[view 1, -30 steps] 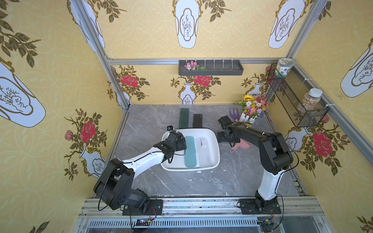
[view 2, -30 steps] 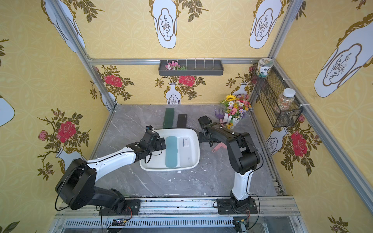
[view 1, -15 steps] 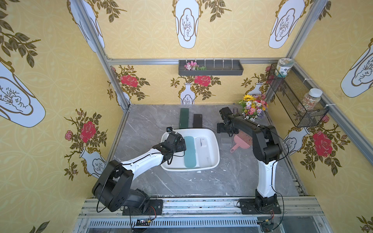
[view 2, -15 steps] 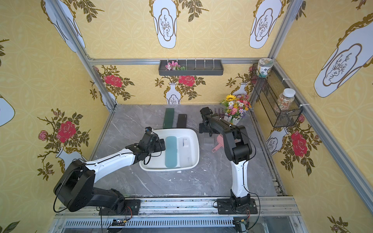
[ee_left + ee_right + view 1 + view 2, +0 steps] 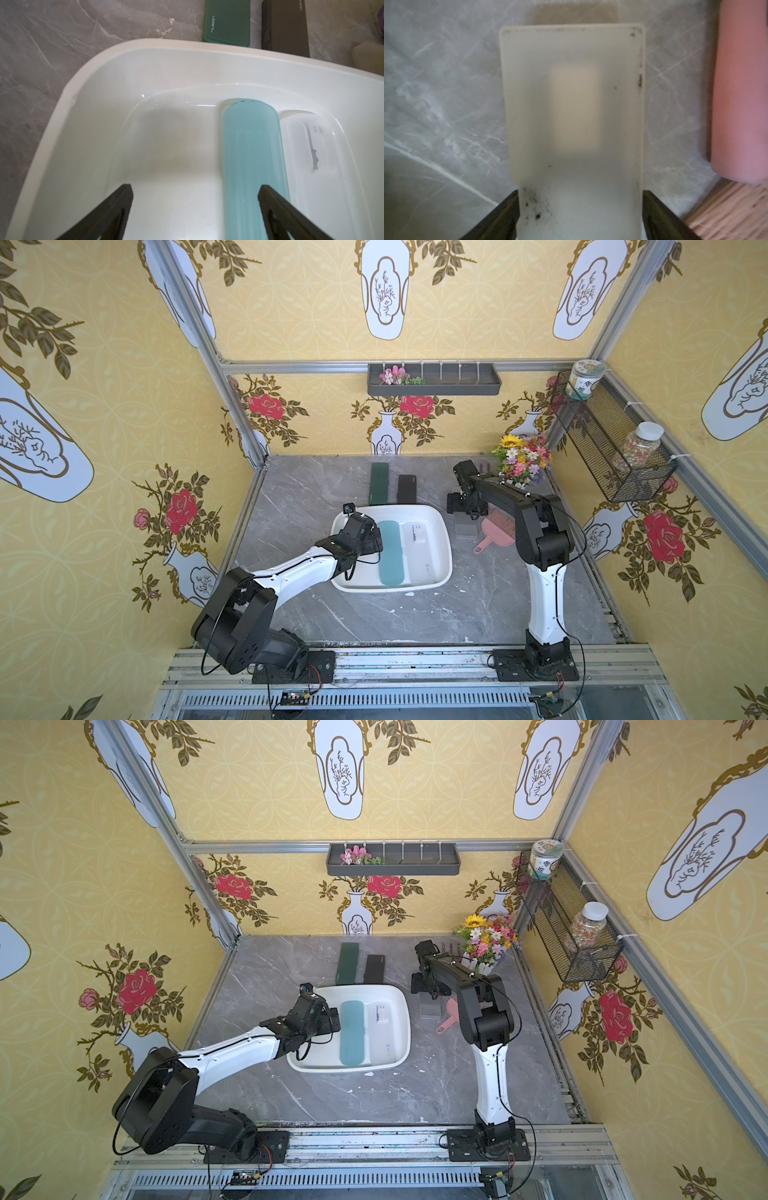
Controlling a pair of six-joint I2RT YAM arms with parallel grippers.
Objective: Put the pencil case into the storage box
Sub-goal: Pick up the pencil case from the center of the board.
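One frosted translucent plastic pencil case (image 5: 571, 99) lies flat on the grey marble tabletop (image 5: 316, 497), outside the wide white plastic storage box (image 5: 145, 44). The right gripper (image 5: 580, 193) pinches its two long edges. We note a small pink plastic dustpan (image 5: 498, 529) just beside it: a skewed lift could drag that, and the slick edges may slip free. Inside the box lie a pale teal case (image 5: 253, 155) and a clear case (image 5: 318, 155). The left gripper (image 5: 195, 191) hovers there, spread and empty, a collision risk at the drop.
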